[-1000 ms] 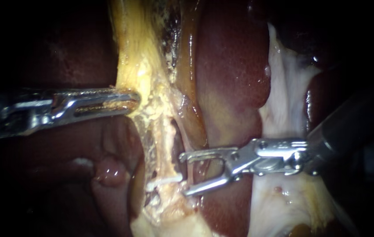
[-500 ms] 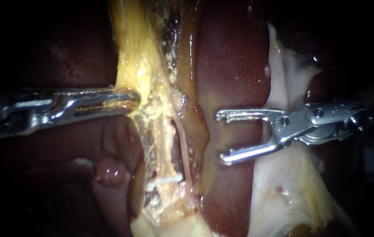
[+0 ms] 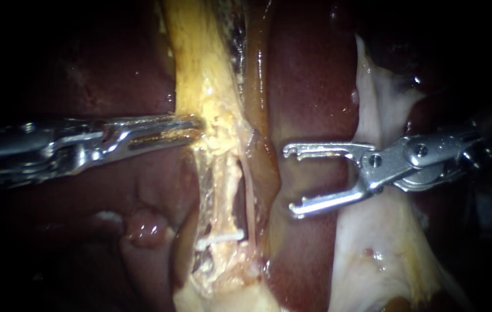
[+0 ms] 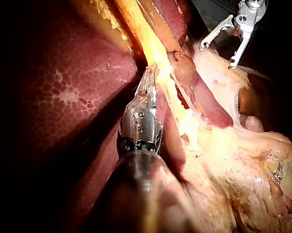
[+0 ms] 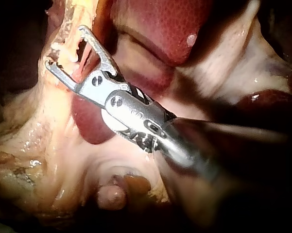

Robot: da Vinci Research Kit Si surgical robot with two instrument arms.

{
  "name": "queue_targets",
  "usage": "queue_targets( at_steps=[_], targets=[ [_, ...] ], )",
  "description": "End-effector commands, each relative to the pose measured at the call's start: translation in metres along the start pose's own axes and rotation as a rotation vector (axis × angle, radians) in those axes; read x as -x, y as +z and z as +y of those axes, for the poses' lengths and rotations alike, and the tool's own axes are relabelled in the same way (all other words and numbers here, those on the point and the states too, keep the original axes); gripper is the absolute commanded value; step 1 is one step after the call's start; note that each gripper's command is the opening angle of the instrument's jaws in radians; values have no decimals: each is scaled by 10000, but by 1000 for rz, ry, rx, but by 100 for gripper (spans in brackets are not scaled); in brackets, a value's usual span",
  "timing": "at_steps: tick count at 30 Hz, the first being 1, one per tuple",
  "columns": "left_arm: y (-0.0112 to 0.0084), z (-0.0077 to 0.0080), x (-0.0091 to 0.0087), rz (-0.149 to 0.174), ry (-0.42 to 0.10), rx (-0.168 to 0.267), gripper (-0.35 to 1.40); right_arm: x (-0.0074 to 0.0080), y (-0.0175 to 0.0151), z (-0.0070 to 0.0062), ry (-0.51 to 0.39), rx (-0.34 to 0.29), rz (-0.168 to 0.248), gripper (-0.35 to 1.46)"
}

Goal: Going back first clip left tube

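A white clip sits across the left tube, a pale strand low in the dissected yellow tissue. A thin right tube runs beside it. My left instrument is shut on the yellow tissue above the tubes, as the left wrist view also shows. My right instrument hangs over the liver to the right of the tubes, with its jaws open, empty and apart from them. In the right wrist view its open jaws point toward the yellow tissue.
Pale white tissue lies behind the right instrument's shaft. A small rounded liver lobe sits below the left instrument. In the left wrist view the right instrument shows far ahead, over pale white tissue.
My right instrument has drawn back to the right from the tubes, its jaws open and empty, leaving the clip in place. My left instrument has moved the held yellow tissue slightly right.
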Motion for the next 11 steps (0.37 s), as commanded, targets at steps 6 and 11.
queue_targets(
  at_steps=[6, 11],
  targets=[
    [3, -2, -3, 5, -3, -4, -35, -3, 0, 0, -12, 1, 8, 60],
    [3, -2, -3, 5, -3, -4, -35, -3, 0, 0, -17, 1, 8, 60]
  ],
)
